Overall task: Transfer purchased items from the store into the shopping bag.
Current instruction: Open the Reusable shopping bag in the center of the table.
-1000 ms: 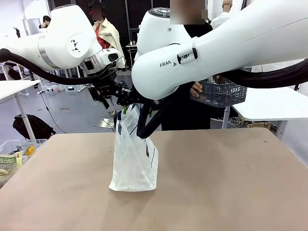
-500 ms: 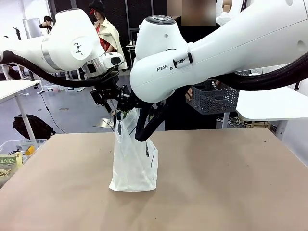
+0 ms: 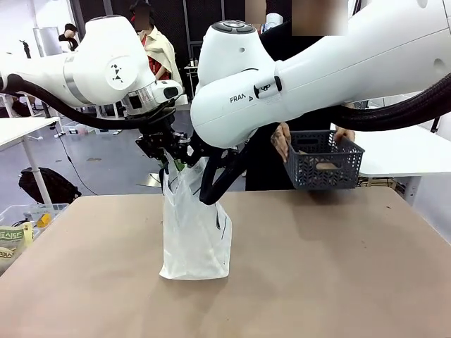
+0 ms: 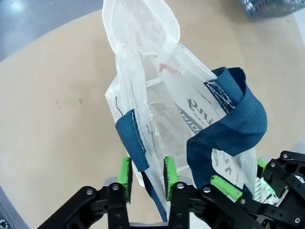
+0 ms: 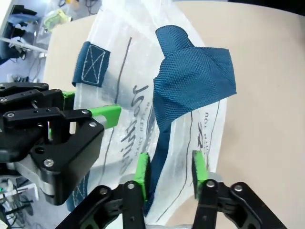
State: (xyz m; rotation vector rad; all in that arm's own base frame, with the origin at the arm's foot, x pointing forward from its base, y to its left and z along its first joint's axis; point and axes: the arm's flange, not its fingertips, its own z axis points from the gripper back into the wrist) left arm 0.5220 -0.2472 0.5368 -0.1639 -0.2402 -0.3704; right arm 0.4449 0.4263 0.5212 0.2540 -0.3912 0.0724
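the table (image 3: 338,274) carries just the shopping bag (image 3: 194,236), which stands upright directly below both grippers with its mouth gathered up at them. we judge the task to be at its start: the bag is being readied for opening, and no transfer shows as done. through the film we make out print and a pale shape, but we cannot tell whether anything lies inside.

the store (image 3: 324,160) is well apart from both grippers, off to their right and at about their height, held above the table's far edge by the person's hand (image 3: 282,142). so the whole emptying of it is left to do.

the dark blue handle (image 4: 238,126) loops just beyond the left gripper (image 4: 147,174), toward the right gripper (image 5: 170,169). each gripper has the bag's rim between its jaws: the left around film and a strip of blue webbing, the right around film where the handle folds over. both stand narrow, with a gap showing beside the film, so we read them as closing round the rim and not yet pinching it.

the purchased items (image 3: 325,166) show as a tan shape inside the store, far from either gripper.
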